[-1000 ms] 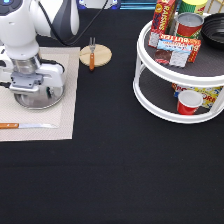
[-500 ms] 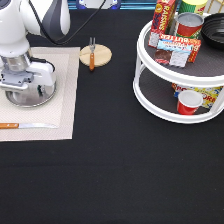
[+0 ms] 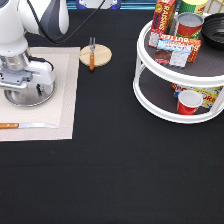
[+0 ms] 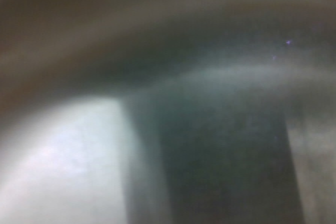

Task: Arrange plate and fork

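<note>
You see the plate [image 3: 31,96] lying on the beige placemat [image 3: 65,100] at the exterior view's left. The gripper [image 3: 22,86] sits low on it; if its fingers grip, you cannot tell. The fork [image 3: 91,54] rests on the wooden disc [image 3: 101,55].

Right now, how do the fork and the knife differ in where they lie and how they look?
The fork lies on the round wooden coaster, pointing toward the exterior view's top; the knife lies flat on the beige placemat, running left to right. The fork is shorter with tines; the knife is longer with a flat blade. The knife lies near the plate under the gripper; the fork lies apart. Both have brown wooden handles.
</note>
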Robot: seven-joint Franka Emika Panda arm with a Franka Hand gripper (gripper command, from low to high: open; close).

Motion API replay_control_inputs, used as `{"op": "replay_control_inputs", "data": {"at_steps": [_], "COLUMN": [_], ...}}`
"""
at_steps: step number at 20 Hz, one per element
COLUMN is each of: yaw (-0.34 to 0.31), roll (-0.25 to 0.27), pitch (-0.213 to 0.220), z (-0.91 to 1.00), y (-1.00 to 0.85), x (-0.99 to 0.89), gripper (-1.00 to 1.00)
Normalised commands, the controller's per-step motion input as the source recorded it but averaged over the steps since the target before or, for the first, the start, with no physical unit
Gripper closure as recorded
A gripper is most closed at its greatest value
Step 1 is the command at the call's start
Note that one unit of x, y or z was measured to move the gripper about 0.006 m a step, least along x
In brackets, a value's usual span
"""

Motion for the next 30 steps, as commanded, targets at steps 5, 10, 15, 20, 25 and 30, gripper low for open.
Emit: {"op": "replay_control_inputs", "data": {"at_steps": [5,10,15,20,25,30], "yaw": [0.021,0.042,0.012,0.0,0.0,0.0], "roll": [0.0,-0.019,-0.066,-0.036,-0.011,-0.013], "pitch": [0.117,0.014,-0.177,-0.215,-0.221,-0.214], "z": [0.99,0.73,0.12,-0.07,-0.02,0.14], "y": [0.69,0.85,0.62,0.44,0.42,0.52], "x": [0.1,-0.28,-0.74,-0.9,-0.92,-0.9], "gripper": [-1.0,-1.0,-1.0,-1.0,-1.0,-1.0]}}
